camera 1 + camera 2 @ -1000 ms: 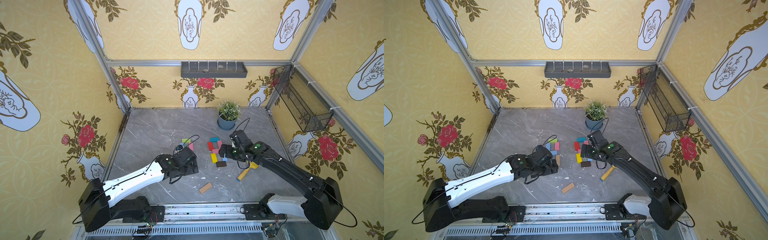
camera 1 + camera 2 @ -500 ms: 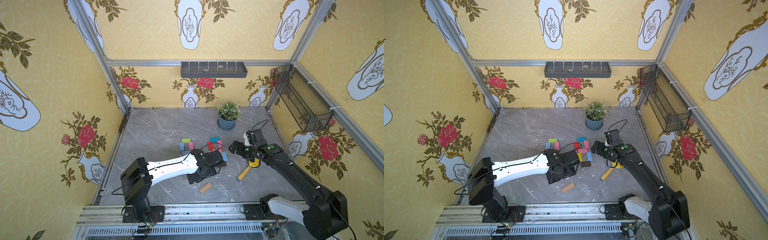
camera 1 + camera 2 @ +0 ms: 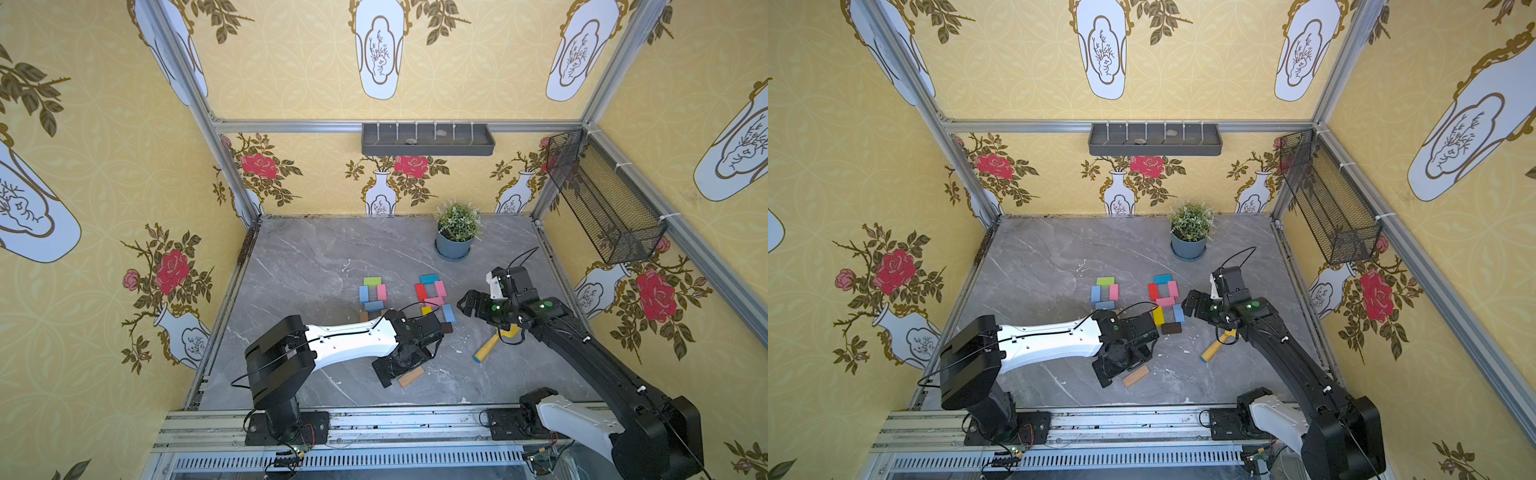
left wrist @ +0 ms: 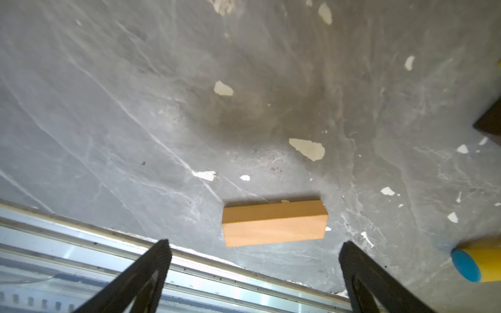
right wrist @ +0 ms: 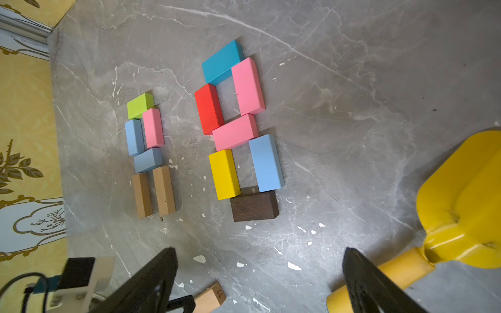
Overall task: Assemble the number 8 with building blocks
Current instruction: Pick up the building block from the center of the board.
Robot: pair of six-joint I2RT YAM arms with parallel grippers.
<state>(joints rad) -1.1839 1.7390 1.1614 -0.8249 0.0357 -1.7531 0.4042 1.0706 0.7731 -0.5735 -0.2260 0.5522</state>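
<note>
Closest to the front rail (image 4: 81, 244), the left gripper (image 4: 254, 245) stands spread wide with nothing between its fingers. A tan block (image 4: 273, 223) lies flat on the grey tabletop (image 4: 135, 94) just ahead of the fingertips, crosswise in line with the gap and clear of both fingers. Further out to one side of this gripper, the blue-capped handle end of a yellow toy tool (image 4: 479, 264) shows at the edge of the wrist view. The right gripper (image 5: 260, 253) is also spread and empty, held above the tabletop, and the tool's broad yellow head lies close beside it, with the handle passing behind one finger in the wrist view. Ahead of this gripper lies a number 8 (image 5: 235, 132) of seven pieces set edge to edge. The dark brown block (image 5: 254, 206) is nearest the gripper, then a yellow block (image 5: 224, 174) and a light blue block (image 5: 266, 164) side by side. Next come a pink crossbar (image 5: 235, 132), a red block (image 5: 208, 108) facing a pink block (image 5: 248, 86), and a teal block (image 5: 222, 62) farthest off. Beyond that figure, on its far side from the right gripper, lies a second figure (image 5: 147, 160) of six pieces in green, pink, light blue and tan, its two tan pieces toward the gripper's end. Well beyond both grippers, near the back wall, stands a potted plant (image 3: 453, 247).
</note>
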